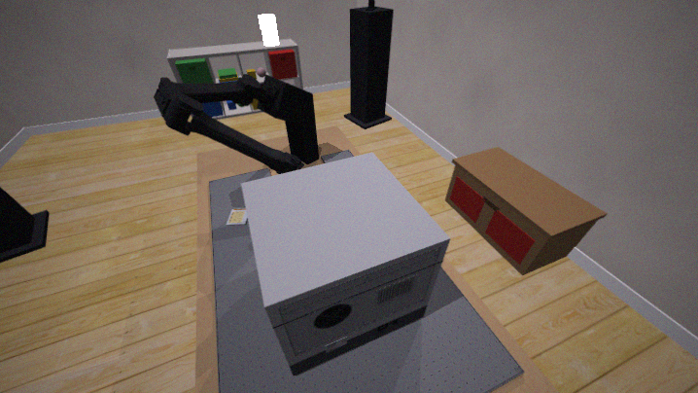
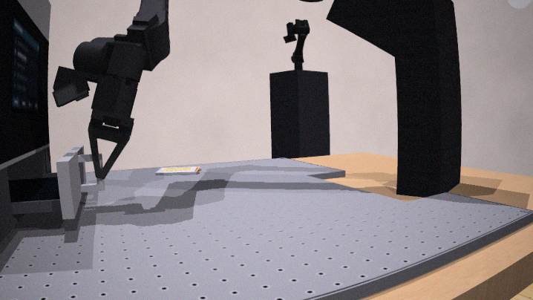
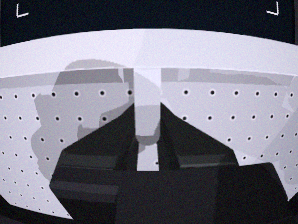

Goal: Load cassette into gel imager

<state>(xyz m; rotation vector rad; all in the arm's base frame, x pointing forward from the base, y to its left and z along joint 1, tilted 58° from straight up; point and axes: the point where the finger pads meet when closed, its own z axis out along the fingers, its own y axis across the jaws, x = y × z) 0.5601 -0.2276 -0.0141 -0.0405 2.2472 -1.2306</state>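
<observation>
The gel imager IM (image 1: 336, 230) (image 2: 22, 93) is a grey box on the perforated grey mat (image 1: 438, 351) (image 2: 260, 231). Its drawer front (image 2: 68, 186) (image 3: 200, 46) stands a short way out. My gripper (image 2: 99, 174) (image 3: 147, 109) points down at the drawer front and is shut on the drawer's handle bar (image 3: 147, 96). In the top view IM hides the fingers. The cassette FINISHED (image 1: 236, 216) (image 2: 178, 170), a flat yellow-and-white slab, lies on the mat away from the gripper.
The arm's black base column (image 2: 428, 111) (image 1: 302, 126) stands at the mat's far end. A black pillar (image 2: 300, 111) (image 1: 369, 63) stands beyond the table. A shelf with coloured boxes (image 1: 234, 73) and a wooden cabinet (image 1: 522, 210) stand on the floor.
</observation>
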